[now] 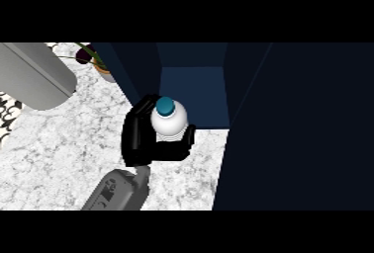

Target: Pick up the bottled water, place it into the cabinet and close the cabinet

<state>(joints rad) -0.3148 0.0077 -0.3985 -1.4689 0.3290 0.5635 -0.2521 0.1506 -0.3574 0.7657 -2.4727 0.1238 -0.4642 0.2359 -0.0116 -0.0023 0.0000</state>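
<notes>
The water bottle [169, 123] is pale with a teal cap and stands upright. My left hand [150, 146] is shut on it: the fingers [135, 123] wrap its left side and the thumb presses its right. Hand and bottle are at the front left of the dark blue cabinet [194, 91], just at the mouth of its open compartment. The cabinet door [292, 128] stands open and fills the right of the head view. My right hand does not show.
A large grey cylinder [36, 74] lies at the back left on the white marble counter [58, 158]. A potted plant [99, 62] stands beside the cabinet's left wall. A black-and-white patterned thing [7, 116] shows at the left edge.
</notes>
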